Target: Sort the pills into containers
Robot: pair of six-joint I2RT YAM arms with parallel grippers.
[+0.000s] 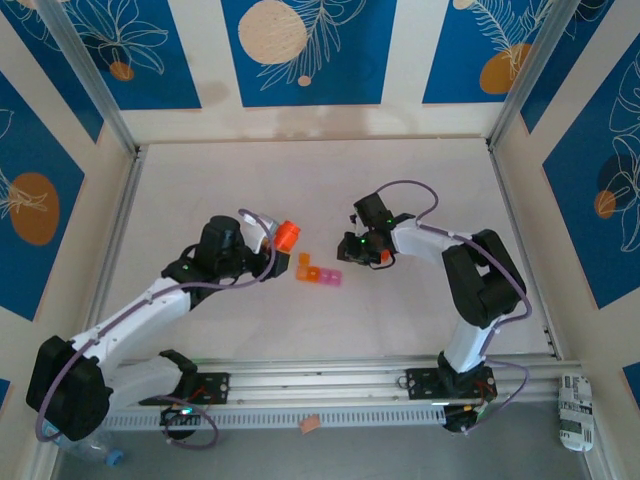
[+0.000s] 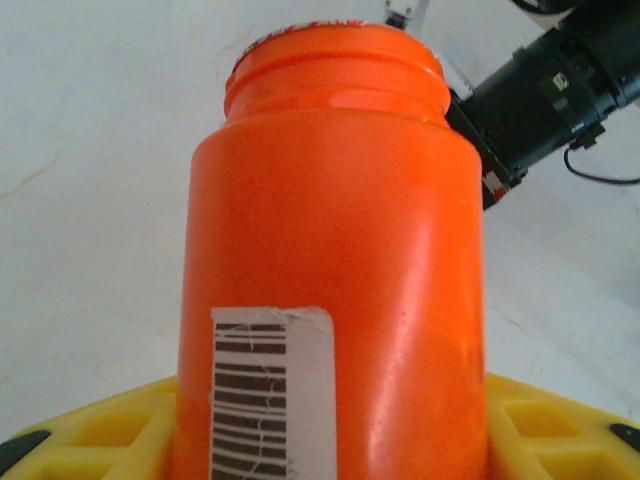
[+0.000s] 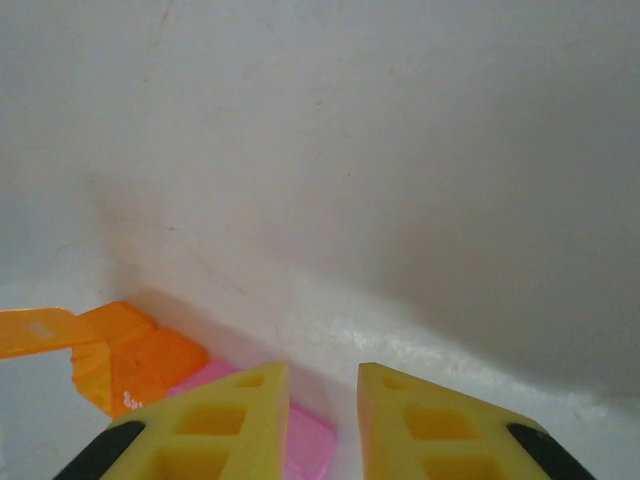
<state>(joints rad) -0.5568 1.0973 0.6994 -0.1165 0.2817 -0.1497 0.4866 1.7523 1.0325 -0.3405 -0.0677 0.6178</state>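
The strip of orange and pink containers (image 1: pixel 320 273) lies mid-tabletop (image 1: pixel 420 180) between the arms. Just beyond, the left pincer (image 1: pixel 279 238) grasps an orange pill bottle (image 2: pixel 330 270) (barcode label towards its camera). The right pincer (image 3: pixel 322 378), narrowly parted and empty, hangs beside the strip's pink end.

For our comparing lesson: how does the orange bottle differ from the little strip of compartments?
The orange bottle is one tall cylinder; the strip is low joined cubes. The bottle is mainly orange; the strip is orange and pink. The left gripper holds the bottle; the strip lies on the table. Both include orange.
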